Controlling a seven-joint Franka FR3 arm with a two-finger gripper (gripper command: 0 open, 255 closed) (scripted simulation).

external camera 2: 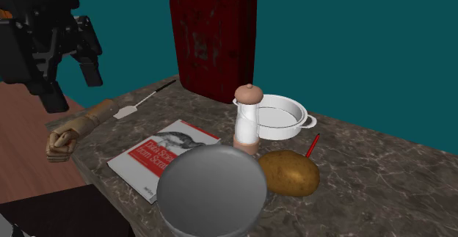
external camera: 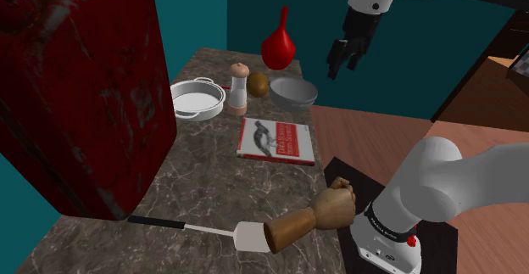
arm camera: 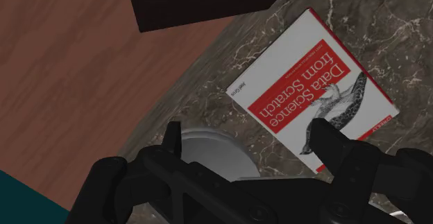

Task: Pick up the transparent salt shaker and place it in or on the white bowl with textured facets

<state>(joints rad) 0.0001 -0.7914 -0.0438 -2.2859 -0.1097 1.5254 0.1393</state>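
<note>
First, in the shoulder view, the fingers [external camera: 336, 60] hang in the air, parted and gripping nothing, above and just to the shoulder view's right of the bowl [external camera: 293, 92], which is drawn grey, at the far end of the worktop [external camera: 203, 179]. The salt shaker [external camera: 238, 90], pale-bodied with a tan cap, stands upright to the shoulder view's left of the bowl, well apart from the fingers. It covers part of a potato [external camera: 259, 84] behind it, and a white pan [external camera: 198, 99] sits just beside it. A big red block [external camera: 76, 86] is cut off by the frame.

In the second exterior view the fingers [external camera 2: 91, 63] show at the left edge, partly cut off, well apart from the salt shaker [external camera 2: 247, 122], which stands just beyond the bowl [external camera 2: 211, 190]. The bowl hides a corner of the book [external camera 2: 158, 155].

In the wrist view the spread fingers [arm camera: 325, 136] have worktop between them. The bowl [arm camera: 208, 150] is mostly hidden behind their black base, and the book [arm camera: 316, 98] lies beyond.
</note>
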